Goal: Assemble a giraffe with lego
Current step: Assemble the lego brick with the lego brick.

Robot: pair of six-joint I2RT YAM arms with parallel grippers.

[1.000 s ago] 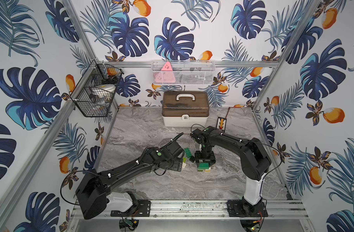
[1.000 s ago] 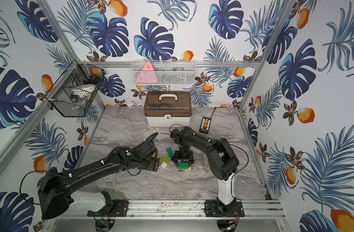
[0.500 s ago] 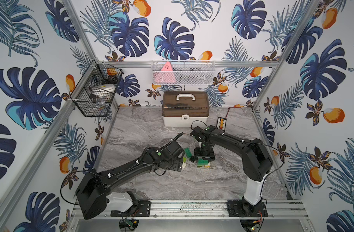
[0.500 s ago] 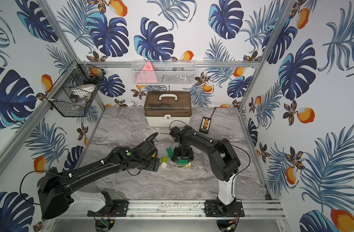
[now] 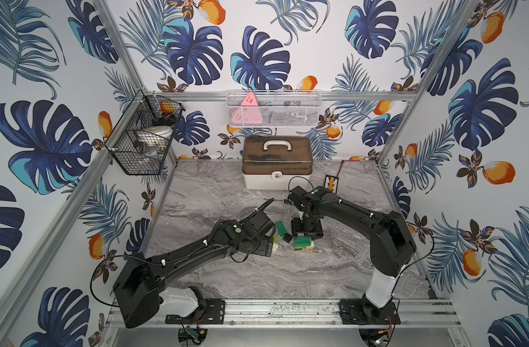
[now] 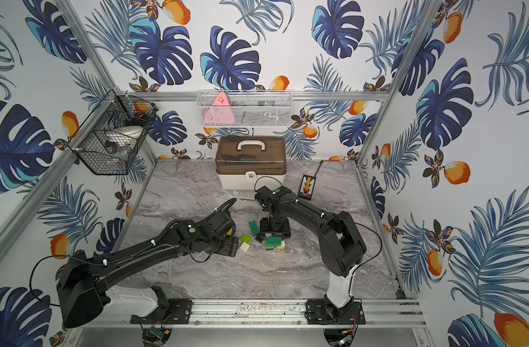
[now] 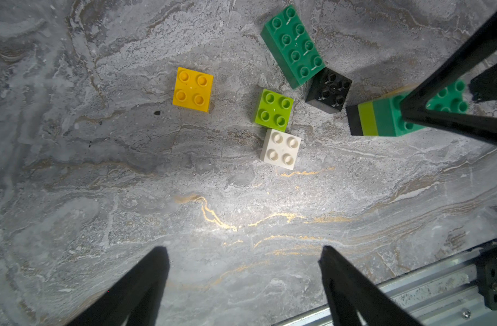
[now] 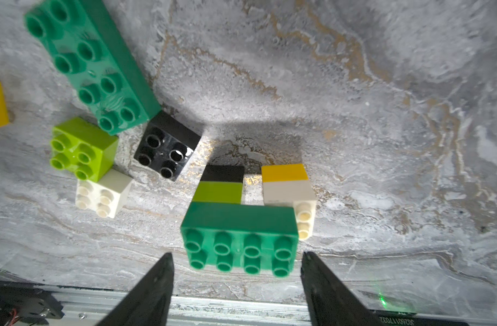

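Standing on the marble table (image 8: 382,113), the giraffe (image 8: 238,225) so far is one long green brick bridging a black-and-lime stack and a yellow-and-white stack; the right gripper (image 8: 236,254) is released, its jaws flanking that top brick without clamping it. The left gripper (image 7: 243,249) hangs spread wide over bare table, grasping nothing. Just beside the giraffe lie the loose green brick (image 8: 92,65), black brick (image 8: 166,144), lime brick (image 8: 80,146) and white brick (image 8: 100,192), with the yellow brick (image 7: 193,89) farther off

Brown-lidded white case (image 5: 277,162) by back wall, black wire basket (image 5: 131,157), white mesh shelf (image 5: 290,111)
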